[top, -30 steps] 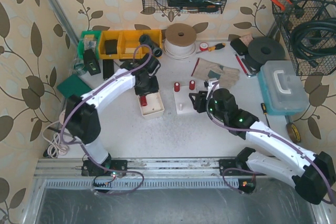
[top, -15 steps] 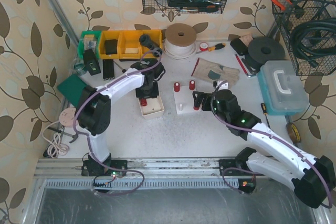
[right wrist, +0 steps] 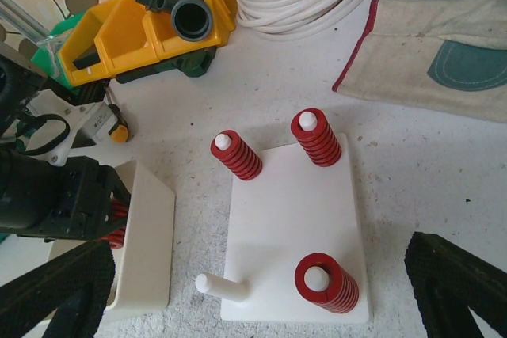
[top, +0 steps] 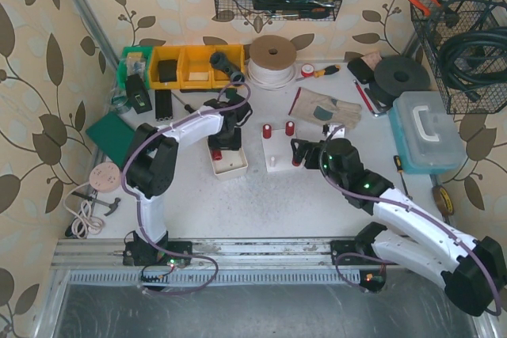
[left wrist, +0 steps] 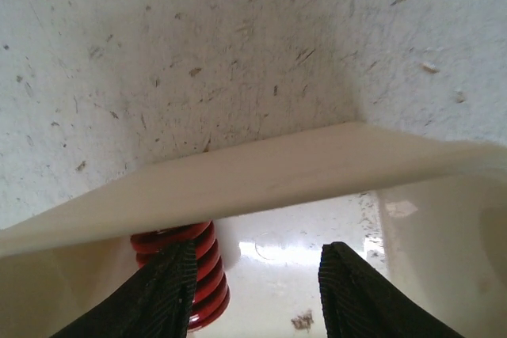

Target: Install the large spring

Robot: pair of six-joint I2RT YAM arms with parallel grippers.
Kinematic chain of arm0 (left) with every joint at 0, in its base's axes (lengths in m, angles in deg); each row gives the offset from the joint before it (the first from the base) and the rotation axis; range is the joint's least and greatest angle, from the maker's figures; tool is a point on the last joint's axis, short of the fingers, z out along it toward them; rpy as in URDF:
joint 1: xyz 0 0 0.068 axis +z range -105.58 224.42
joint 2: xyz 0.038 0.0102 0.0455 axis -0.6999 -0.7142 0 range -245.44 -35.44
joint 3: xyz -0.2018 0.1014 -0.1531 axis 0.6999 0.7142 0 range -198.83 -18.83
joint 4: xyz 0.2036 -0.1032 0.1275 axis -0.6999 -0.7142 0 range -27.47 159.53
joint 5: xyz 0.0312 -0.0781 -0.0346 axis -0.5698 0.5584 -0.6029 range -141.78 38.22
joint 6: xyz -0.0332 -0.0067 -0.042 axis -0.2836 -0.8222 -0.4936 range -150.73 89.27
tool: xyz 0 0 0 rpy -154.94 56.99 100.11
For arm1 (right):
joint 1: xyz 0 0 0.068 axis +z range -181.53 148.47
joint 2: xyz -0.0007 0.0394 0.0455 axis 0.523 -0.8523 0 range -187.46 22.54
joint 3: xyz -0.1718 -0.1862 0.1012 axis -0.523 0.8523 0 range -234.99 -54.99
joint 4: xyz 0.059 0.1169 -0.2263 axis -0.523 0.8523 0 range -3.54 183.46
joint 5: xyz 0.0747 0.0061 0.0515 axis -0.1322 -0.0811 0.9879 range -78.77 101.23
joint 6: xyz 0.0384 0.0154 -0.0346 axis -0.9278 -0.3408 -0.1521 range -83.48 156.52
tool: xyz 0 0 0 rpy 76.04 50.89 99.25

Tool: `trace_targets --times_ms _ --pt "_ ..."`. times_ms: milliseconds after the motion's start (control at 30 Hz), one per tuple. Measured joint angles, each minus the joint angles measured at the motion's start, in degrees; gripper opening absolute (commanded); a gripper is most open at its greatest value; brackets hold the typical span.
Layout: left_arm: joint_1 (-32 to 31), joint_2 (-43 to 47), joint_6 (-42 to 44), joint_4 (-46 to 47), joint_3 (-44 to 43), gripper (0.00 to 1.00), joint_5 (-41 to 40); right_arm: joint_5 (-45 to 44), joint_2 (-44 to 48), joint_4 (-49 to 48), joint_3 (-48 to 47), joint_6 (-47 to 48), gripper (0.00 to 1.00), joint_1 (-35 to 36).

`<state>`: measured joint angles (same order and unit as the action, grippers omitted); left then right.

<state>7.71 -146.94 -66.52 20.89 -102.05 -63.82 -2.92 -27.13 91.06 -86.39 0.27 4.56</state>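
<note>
No legible text, label or number in any view, markings on items in wire basket (top: 230, 7), top centre of overhead frame, too small to read.

Top cam high, looks down; wrist cams close — all share tray (top: 231, 165).

glossy red spring (left wrist: 204, 271); smooth plastic tray (left wrist: 238, 180); rough matt table (left wrist: 238, 53)

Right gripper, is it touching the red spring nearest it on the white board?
Apart. In the right wrist view the right gripper stands wide open, and bare board and table show between its fingers and that red spring.
</note>
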Motion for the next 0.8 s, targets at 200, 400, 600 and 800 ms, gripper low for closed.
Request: trace_targets --times_ms 200,400,600,800 --pt "0.0 0.3 -0.5 3.7 3.8 0.49 -0.1 0.4 -1.7 -0.8 0.0 0.1 0.99 0.0" --pt "0.0 2.0 -1.0 4.2 5.7 0.49 -1.7 0.7 -3.4 -1.4 0.0 0.3 0.99 0.0" --pt "-0.1 3.5 -1.9 2.6 5.6 0.5 -3.6 1.0 -4.0 -1.4 0.0 0.5 0.99 0.0" --pt "-0.1 5.1 -4.4 0.1 5.4 0.51 -7.3 1.1 -4.0 -1.9 0.0 0.5 0.99 0.0"
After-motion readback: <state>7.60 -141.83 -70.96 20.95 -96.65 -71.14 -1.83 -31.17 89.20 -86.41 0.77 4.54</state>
